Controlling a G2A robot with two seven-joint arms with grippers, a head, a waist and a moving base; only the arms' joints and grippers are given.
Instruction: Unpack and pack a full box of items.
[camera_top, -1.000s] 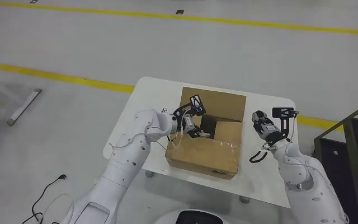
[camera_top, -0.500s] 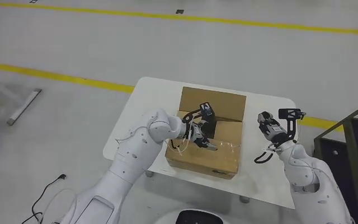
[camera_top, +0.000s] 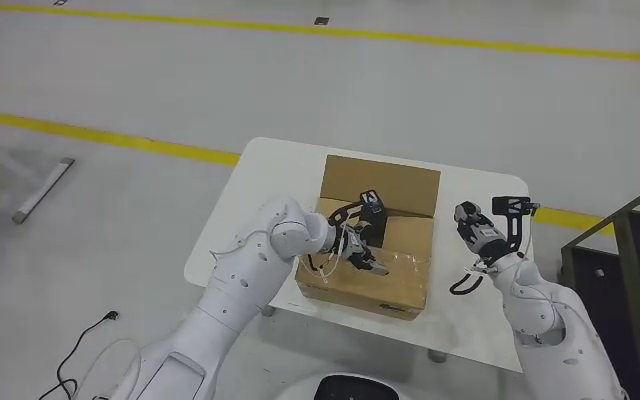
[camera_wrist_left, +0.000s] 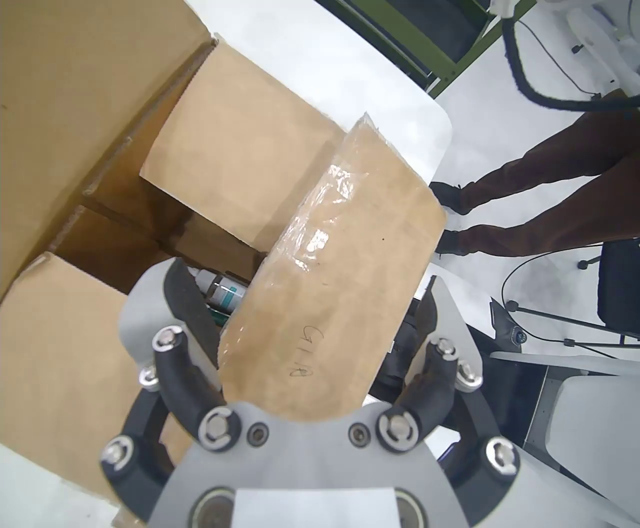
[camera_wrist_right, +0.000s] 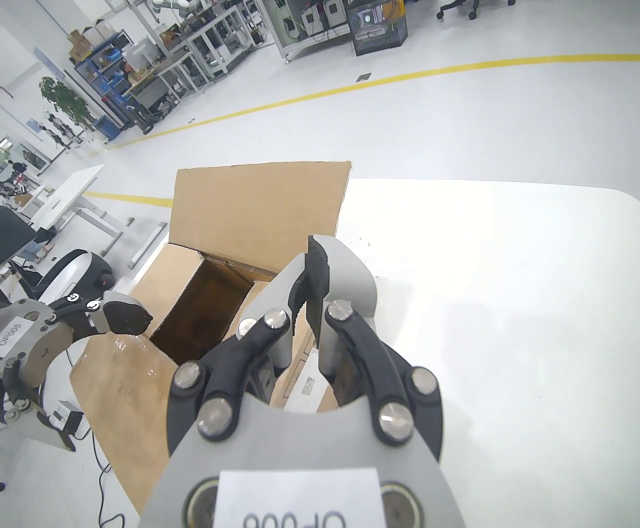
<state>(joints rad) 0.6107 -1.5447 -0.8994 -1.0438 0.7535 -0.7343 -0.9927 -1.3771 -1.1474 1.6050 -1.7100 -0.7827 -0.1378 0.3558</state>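
**Q:** Top view: where does the work stand?
**A:** The box (camera_top: 345, 170) sits midway between the desk's (camera_top: 262, 168) left and right edges, with its front wall close to the near edge. The left hand (camera_top: 370, 235) hangs over the taped flap (camera_top: 395, 268). The right hand (camera_top: 468, 218) is held above the desk's right edge, apart from the box.

**Q:** Left wrist view: what is the grip?
**A:** Released. The fingers (camera_wrist_left: 182, 305) are spread wide on either side of the taped flap and grasp nothing. A bottle (camera_wrist_left: 220, 292) lies inside the box, just beside one finger.

**Q:** Right wrist view?
**A:** The right hand is clenched on nothing, its pads pressed together. The rear flap (camera_wrist_right: 260, 210) stands upright beyond it.

**Q:** How should the step be done well?
**A:** The step appears to be folding back the taped flap to reach the contents. It is probably best to pinch the flap near its free edge and swing it about its crease towards the desk's near edge. The inner finger should stay clear of the bottle. The loose tape may snag, so a slow pull seems wise. The idle right hand could steady the box wall if the box slides.
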